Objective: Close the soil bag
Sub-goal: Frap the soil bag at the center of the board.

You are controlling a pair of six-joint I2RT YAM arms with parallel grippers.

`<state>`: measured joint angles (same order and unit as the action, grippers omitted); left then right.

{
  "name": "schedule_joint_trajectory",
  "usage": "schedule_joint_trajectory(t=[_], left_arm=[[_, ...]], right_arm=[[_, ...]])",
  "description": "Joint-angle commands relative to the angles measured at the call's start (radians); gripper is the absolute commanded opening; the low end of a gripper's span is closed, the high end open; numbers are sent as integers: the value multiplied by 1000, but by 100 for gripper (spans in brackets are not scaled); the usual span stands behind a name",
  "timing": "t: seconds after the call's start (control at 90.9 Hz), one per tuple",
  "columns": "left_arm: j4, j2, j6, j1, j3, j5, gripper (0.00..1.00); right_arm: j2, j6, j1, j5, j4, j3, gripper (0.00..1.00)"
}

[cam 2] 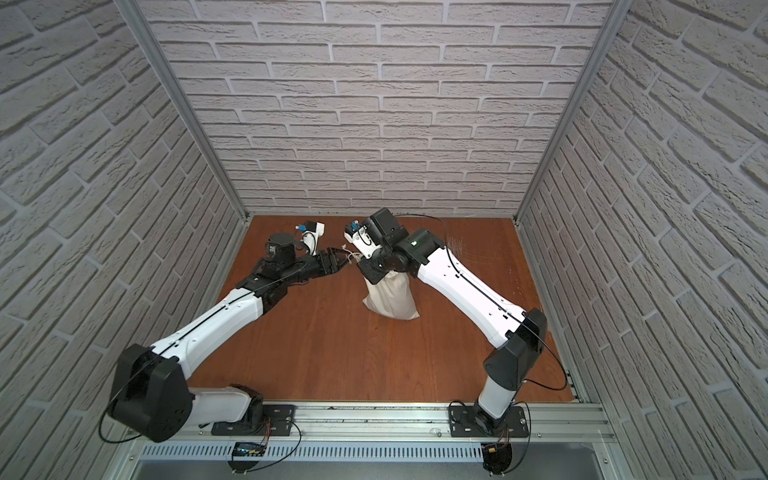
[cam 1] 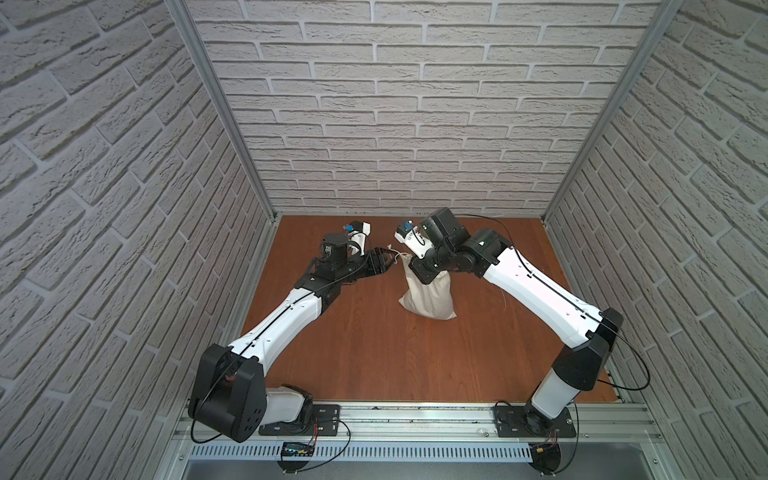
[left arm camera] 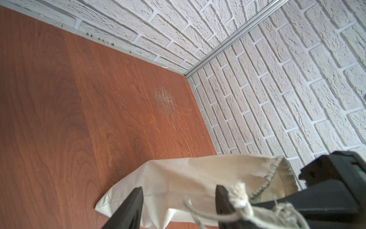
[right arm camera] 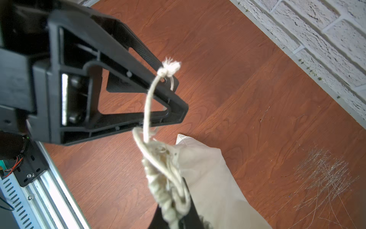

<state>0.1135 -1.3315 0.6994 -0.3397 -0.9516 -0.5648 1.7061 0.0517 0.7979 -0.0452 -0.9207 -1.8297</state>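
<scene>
The soil bag (cam 1: 428, 297) (cam 2: 390, 299), a cream cloth sack, stands tilted on the wooden table with its base on the wood. My right gripper (cam 1: 415, 264) (right arm camera: 178, 216) is shut on its gathered neck (right arm camera: 168, 190). The white cord runs from the neck to a frayed knot (right arm camera: 168, 68) (left arm camera: 240, 195), which rests against the outer side of one left finger. My left gripper (cam 1: 388, 261) (left arm camera: 178, 188) stands open just left of the neck, with a loop of cord (left arm camera: 198, 215) lying between its fingers. The bag's mouth (left arm camera: 277, 178) still gapes partly in the left wrist view.
The brown wooden table (cam 1: 374, 353) is enclosed by white brick walls on three sides. A scratched patch (right arm camera: 320, 174) (left arm camera: 164, 99) marks the wood near the far right corner. An aluminium rail (cam 1: 415, 415) carrying both arm bases runs along the front edge.
</scene>
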Motion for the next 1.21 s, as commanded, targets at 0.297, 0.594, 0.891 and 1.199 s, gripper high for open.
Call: schedule_joint_trajectory(t=[0.297, 0.594, 0.891, 1.199], left_arm=[[36, -56, 5, 13, -71, -61, 12], [-168, 88, -23, 79, -104, -78, 0], [-660, -1, -182, 87, -500, -143, 0], [-843, -61, -207, 87, -657, -185, 0]], right_arm=[[-49, -8, 11, -8, 33, -30, 3], [-61, -15, 4, 53, 45, -7, 3], [-73, -7, -10, 44, 57, 7, 4], [-88, -16, -27, 4, 95, 55, 4]])
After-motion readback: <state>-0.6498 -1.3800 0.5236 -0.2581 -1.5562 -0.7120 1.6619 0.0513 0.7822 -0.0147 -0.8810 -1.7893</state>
